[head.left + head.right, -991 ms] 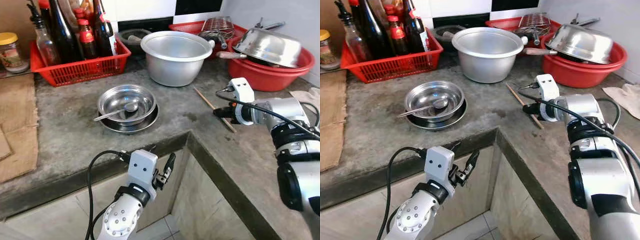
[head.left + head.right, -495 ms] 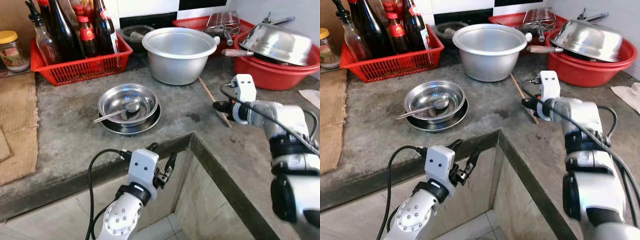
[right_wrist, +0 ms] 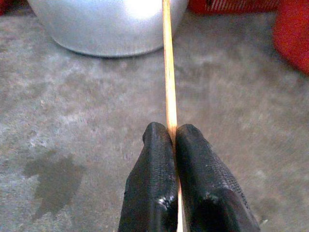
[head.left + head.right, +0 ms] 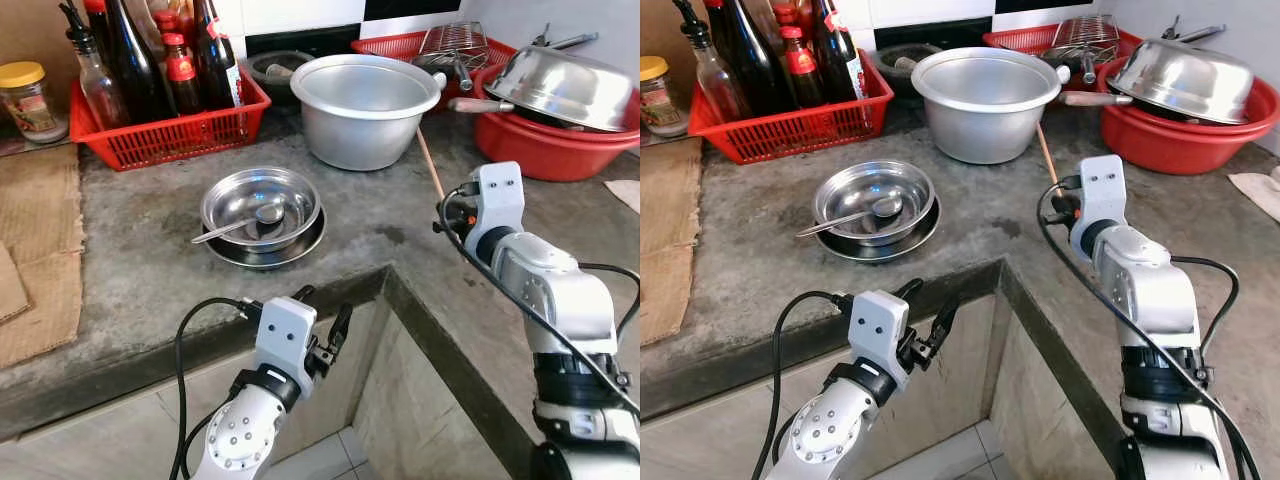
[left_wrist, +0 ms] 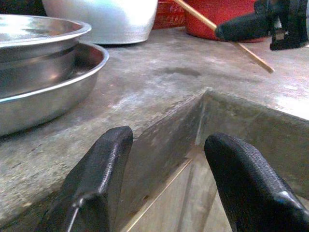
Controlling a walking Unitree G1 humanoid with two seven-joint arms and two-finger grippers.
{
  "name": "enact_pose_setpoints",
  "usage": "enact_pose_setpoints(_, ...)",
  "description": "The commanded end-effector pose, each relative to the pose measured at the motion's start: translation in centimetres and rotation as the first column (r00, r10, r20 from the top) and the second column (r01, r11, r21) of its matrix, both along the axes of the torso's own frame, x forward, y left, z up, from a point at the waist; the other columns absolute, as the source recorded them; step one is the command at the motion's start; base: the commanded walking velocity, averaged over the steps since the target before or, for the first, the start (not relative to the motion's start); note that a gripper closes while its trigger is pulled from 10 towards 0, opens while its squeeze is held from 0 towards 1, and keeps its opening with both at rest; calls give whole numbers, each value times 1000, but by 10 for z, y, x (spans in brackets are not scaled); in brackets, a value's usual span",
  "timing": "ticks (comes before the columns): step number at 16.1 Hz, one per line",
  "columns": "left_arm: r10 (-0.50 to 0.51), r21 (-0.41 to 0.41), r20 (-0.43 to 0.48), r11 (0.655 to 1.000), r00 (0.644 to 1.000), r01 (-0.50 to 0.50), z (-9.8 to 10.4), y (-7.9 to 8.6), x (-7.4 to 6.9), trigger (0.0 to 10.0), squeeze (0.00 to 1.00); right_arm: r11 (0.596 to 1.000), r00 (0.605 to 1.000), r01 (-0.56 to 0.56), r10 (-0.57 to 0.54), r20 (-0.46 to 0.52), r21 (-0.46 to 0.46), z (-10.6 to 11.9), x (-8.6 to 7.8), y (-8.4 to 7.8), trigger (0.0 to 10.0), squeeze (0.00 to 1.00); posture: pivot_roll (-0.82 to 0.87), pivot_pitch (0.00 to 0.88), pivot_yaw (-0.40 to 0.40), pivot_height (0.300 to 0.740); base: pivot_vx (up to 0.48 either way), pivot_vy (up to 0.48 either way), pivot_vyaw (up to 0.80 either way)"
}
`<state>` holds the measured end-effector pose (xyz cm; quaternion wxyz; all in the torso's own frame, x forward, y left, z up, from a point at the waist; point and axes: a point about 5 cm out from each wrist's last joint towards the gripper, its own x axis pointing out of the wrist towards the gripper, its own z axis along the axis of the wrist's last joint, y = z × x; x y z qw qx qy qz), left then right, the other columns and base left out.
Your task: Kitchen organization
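The right tool (image 3: 171, 145) is clamped tight on a thin wooden chopstick (image 4: 430, 168), holding it above the grey tabletop (image 4: 150, 260), pointing toward the large metal pot (image 4: 365, 105). The left tool (image 5: 166, 145) hangs wide open, holding nothing, level with the tabletop's edge near stacked steel bowls (image 4: 262, 210).

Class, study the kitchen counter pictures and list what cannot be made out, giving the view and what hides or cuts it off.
- Bottle tops in the red basket: cut off by the top edge of the left eye view.
- Contents of the red basin: hidden under the steel bowl, right eye view.
- Chopstick near end: hidden between the right claw fingers, right wrist view.
- Jar label: too small to read.
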<state>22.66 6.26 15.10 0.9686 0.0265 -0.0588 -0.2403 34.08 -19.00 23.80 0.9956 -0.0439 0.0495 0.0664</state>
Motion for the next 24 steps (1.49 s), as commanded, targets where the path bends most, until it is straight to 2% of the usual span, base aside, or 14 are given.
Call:
enact_pose_setpoints(1, -14, 3, -9, 1000, 1000, 14, -1, -1, 0, 10000, 0, 998, 998, 26, -23, 57, -55, 7, -9, 2, 0, 0, 188, 126, -32, 740, 0, 0, 0)
enact_pose_setpoints(3, -13, 4, -9, 1000, 1000, 13, -1, -1, 1, 10000, 0, 995, 994, 78, -74, 81, -56, 8, -15, 1, 0, 0, 185, 126, -30, 740, 0, 0, 0)
enact_pose_setpoints(5, -15, 3, -9, 1000, 1000, 15, -1, -1, 1, 10000, 0, 988, 985, 111, -96, 143, -103, 10, -22, 2, 0, 0, 184, 126, -28, 740, 0, 0, 0)
enact_pose_setpoints(6, -17, 4, -9, 1000, 1000, 17, -1, -2, 0, 10000, 0, 989, 980, 118, -101, 170, -91, 10, -27, 6, 0, 0, 182, 125, -26, 740, 0, 0, 0)
enact_pose_setpoints(7, -17, 5, -6, 1000, 1000, 18, -1, -1, 1, 10000, 0, 989, 968, 112, -87, 235, -93, 10, -39, 20, 0, 0, 181, 124, -21, 740, 0, 0, 0)
enact_pose_setpoints(10, -9, -1, 15, 1000, 1000, 9, 4, 0, 3, 10000, 0, 995, 944, 93, -75, 322, -40, 13, -54, 39, 0, 0, 180, 121, -19, 740, 0, 0, 0)
enact_pose_setpoints(13, -2, -7, 30, 1000, 1000, 2, 7, -1, 5, 10000, 0, 1000, 935, 31, -29, 353, -1, 9, -59, 57, 0, 0, 182, 117, -18, 740, 0, 0, 0)
enact_pose_setpoints(15, 3, -7, 37, 1000, 999, -3, 8, 0, 6, 10000, 0, 1000, 925, 14, -17, 380, 9, 10, -61, 65, 0, 0, 184, 112, -17, 740, 0, 0, 0)
enact_pose_setpoints(17, 21, -17, 49, 1000, 999, -20, 11, 2, 8, 10000, 0, 998, 905, 67, -69, 419, 20, 11, -64, 63, 0, 0, 187, 107, -22, 740, 0, 0, 0)
enact_pose_setpoints(18, 29, -18, 57, 999, 998, -28, 12, 3, 9, 10000, 0, 994, 896, 108, -102, 433, 10, 7, -66, 61, 10000, 0, 189, 104, -24, 740, 0, 0, 0)
enact_pose_setpoints(19, 32, -20, 58, 999, 998, -31, 13, 3, 9, 10000, 0, 995, 905, 96, -95, 414, 19, 3, -67, 62, 10000, 0, 189, 104, -24, 740, 0, 0, 0)
enact_pose_setpoints(22, 41, -38, 75, 999, 996, -39, 18, 6, 10, 10000, 0, 992, 885, 120, -120, 449, 28, 3, -71, 61, 10000, 0, 190, 95, -22, 740, 0, 0, 0)
enact_pose_setpoints(24, 41, -38, 78, 999, 996, -38, 18, 6, 10, 10000, 0, 992, 880, 126, -126, 457, 31, 4, -71, 62, 10000, 0, 190, 90, -21, 740, 0, 0, -675)
